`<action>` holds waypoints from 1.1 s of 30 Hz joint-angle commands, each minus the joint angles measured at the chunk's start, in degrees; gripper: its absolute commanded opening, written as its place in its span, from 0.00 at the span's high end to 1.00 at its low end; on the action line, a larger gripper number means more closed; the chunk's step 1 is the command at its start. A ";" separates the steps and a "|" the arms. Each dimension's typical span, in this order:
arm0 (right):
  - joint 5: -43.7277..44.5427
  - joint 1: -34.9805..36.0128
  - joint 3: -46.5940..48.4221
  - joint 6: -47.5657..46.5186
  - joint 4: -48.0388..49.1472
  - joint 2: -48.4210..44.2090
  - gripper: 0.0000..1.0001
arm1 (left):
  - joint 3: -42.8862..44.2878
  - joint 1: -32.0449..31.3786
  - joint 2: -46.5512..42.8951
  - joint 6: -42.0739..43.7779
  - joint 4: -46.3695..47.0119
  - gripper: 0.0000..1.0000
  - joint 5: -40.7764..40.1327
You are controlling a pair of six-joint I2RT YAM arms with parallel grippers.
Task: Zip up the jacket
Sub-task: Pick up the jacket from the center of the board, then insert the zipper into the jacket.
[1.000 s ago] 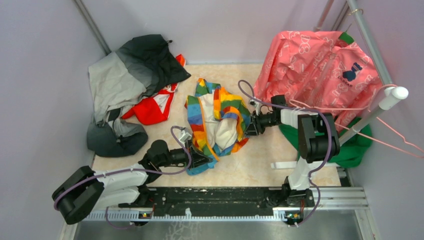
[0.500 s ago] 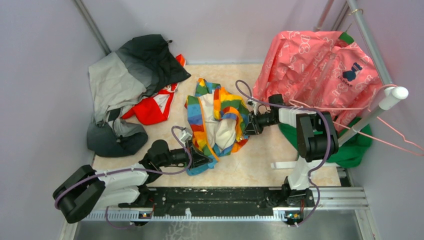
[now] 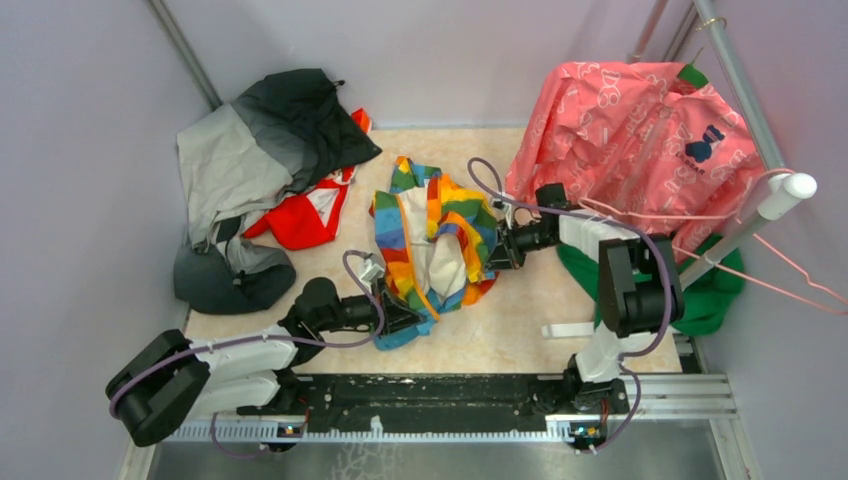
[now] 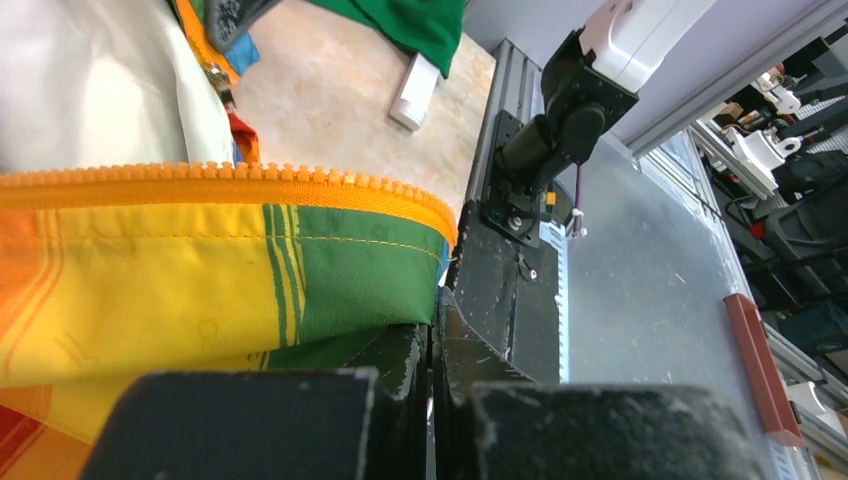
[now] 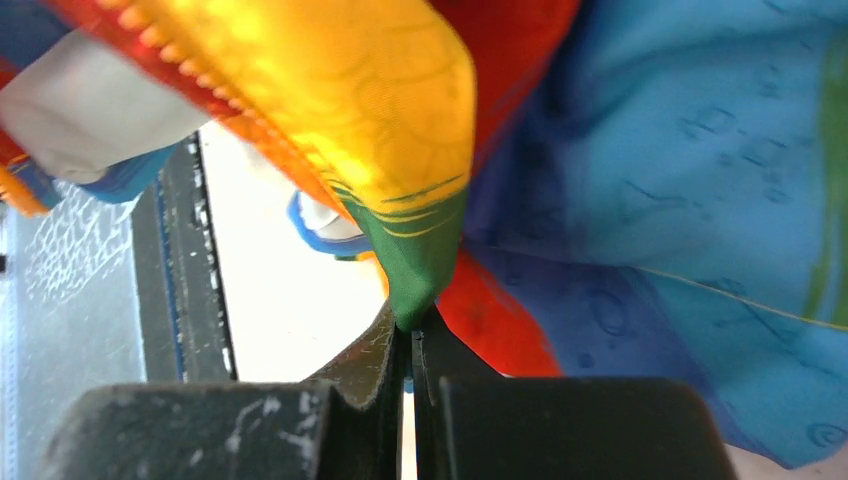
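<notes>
While the jacket (image 3: 437,245) lies crumpled mid-way on the worktop (image 3: 520,335), lining up, I see my left tool (image 3: 408,318) clamped on its near hem beside the orange zipper (image 4: 250,185); right tool (image 3: 497,250) pinches a green corner at its right edge.

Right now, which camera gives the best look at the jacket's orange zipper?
Left wrist: the zipper teeth run sharp and close across the frame. The top view shows only a thin orange line; the right wrist, a short blurred stretch.
</notes>
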 commanded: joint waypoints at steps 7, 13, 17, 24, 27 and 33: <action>-9.79 3.84 7.15 -18.84 -19.09 -8.66 1.00 | 8.19 0.33 2.90 8.60 2.33 1.00 -0.99; -13.22 4.30 9.51 -26.04 -26.73 -9.91 1.00 | 11.32 0.27 6.58 12.64 3.93 1.00 -2.71; -14.49 5.31 11.09 -33.03 -33.49 -9.22 1.00 | 13.09 0.25 8.37 14.44 5.74 1.00 -2.75; -15.46 7.75 12.73 -37.61 -38.10 -8.89 1.00 | 13.55 -1.07 9.42 16.76 8.20 1.00 -3.78; -16.63 8.18 13.27 -38.58 -39.11 -9.09 1.00 | 12.62 -2.28 9.17 17.65 9.23 1.00 -5.78; -18.34 9.13 13.85 -42.01 -41.79 -8.55 1.00 | 10.89 -3.72 9.28 16.70 10.31 1.00 -8.64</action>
